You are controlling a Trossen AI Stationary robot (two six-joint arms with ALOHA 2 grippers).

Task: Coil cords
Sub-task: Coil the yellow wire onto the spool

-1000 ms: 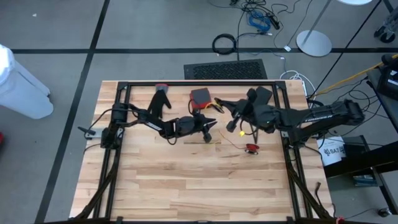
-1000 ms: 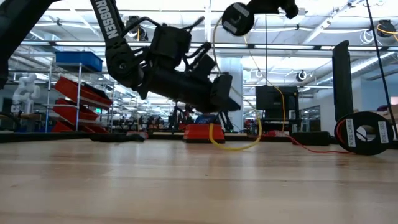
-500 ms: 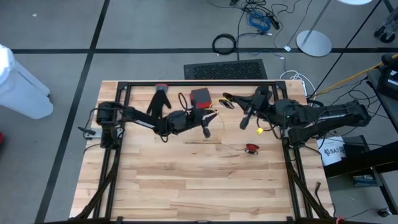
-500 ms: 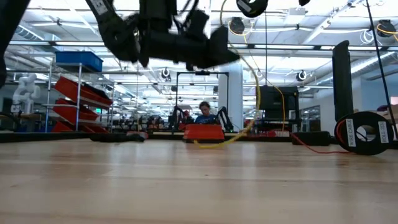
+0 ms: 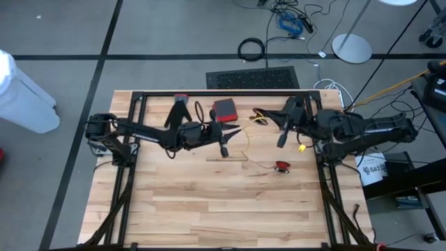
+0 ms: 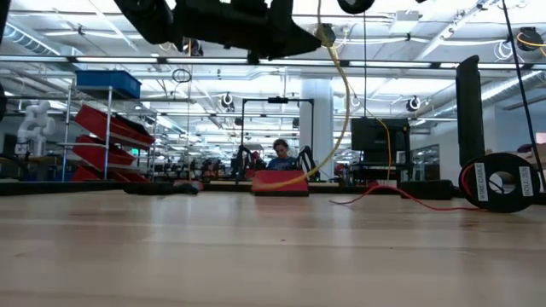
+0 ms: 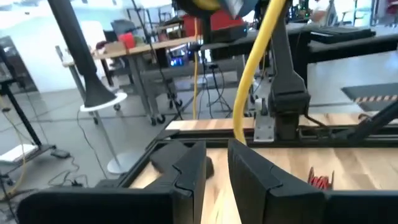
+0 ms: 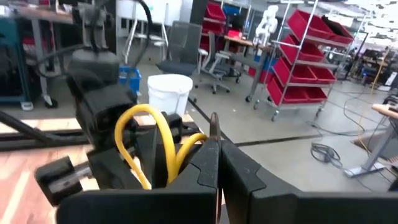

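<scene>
hanging slack above the worktop's [image 5: 209,202] far edge, the thin yellow cord [image 5: 245,141] is looking light and floppy; left gripper [image 5: 224,146] is part open beside it, right gripper [image 5: 281,138] is clenched on its loops.

the cord [image 5: 245,139] up between the arms is bright yellow, same yellow in the loop [image 8: 152,140] by the right gripper [image 5: 281,139], whose fingers are matt black. the left gripper [image 5: 224,148] is black as well. the table [image 5: 209,202] is pale blond wood in butcher-block strips, framed by black rails. a red box [image 5: 224,109] sits at the back, a small red-tipped piece [image 5: 281,166] lies on the wood, and a black glove [image 5: 179,111] has a red cuff.
</scene>
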